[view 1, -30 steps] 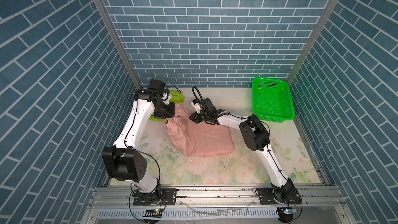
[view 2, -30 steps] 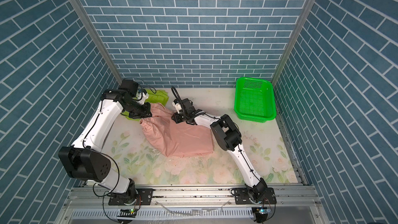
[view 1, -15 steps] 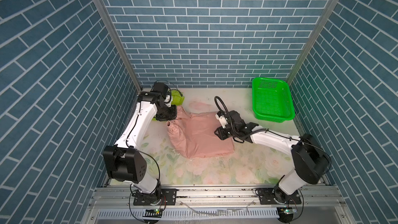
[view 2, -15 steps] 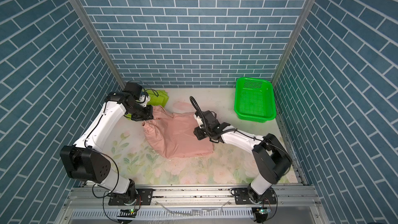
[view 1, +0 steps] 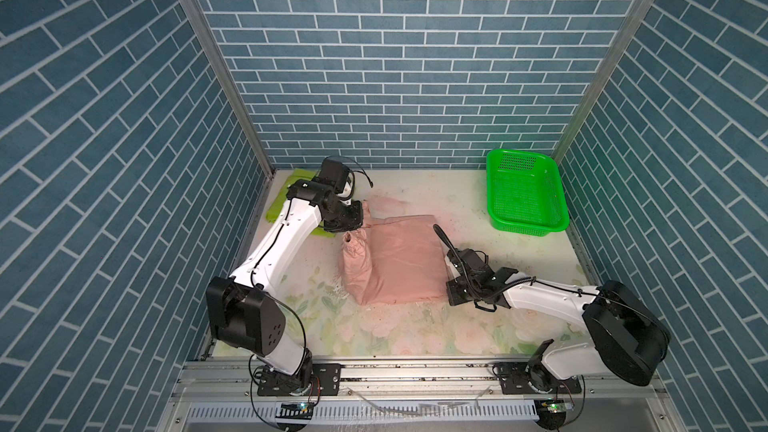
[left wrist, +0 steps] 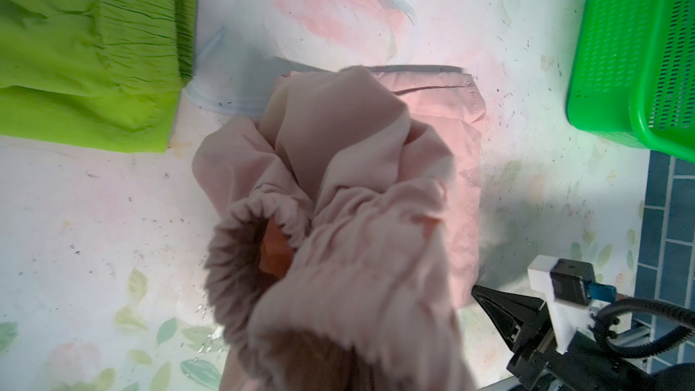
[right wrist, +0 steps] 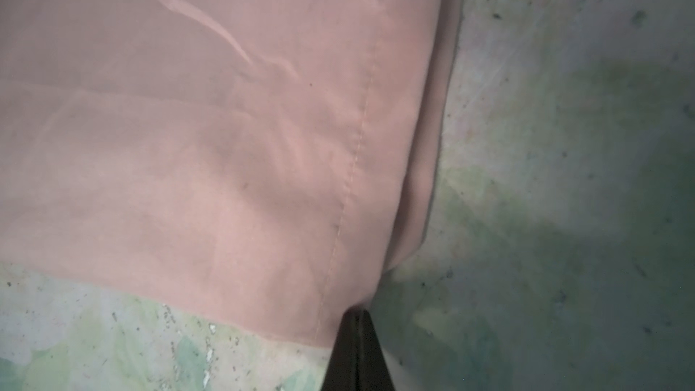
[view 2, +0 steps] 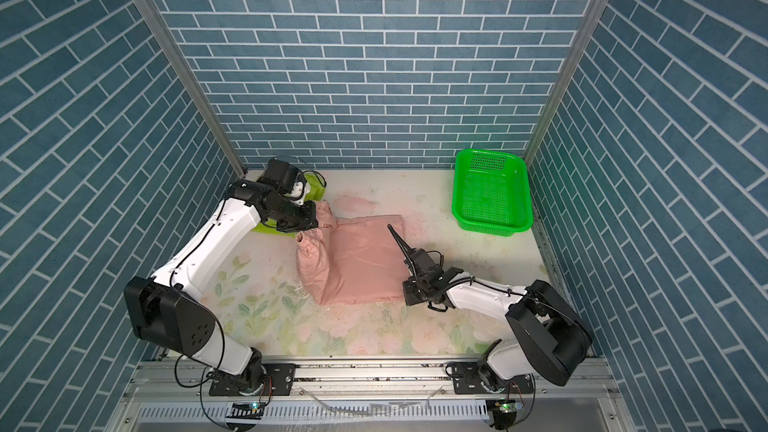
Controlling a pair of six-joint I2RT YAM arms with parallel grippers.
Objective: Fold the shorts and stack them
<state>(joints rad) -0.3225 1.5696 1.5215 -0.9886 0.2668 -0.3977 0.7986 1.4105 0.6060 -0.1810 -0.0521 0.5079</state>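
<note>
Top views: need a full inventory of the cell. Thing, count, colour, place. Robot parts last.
dusty-pink fabric shorts: 1, pink, mid-table, mostly flat, the gathered waistband end raised at their left
lime-green fabric shorts: 1, lime, back left corner, partly hidden under the left arm
bright green perforated plastic basket: 1, green, back right corner
floral-print table cover: 1, white with pink and green flowers, whole work surface
blue brick-pattern walls: 3, blue, left, back and right
left gripper: 1, black, back left, shut on the pink shorts' raised end
right gripper: 1, black, shut on the pink shorts' near right corner, as far as the right wrist view shows
</note>
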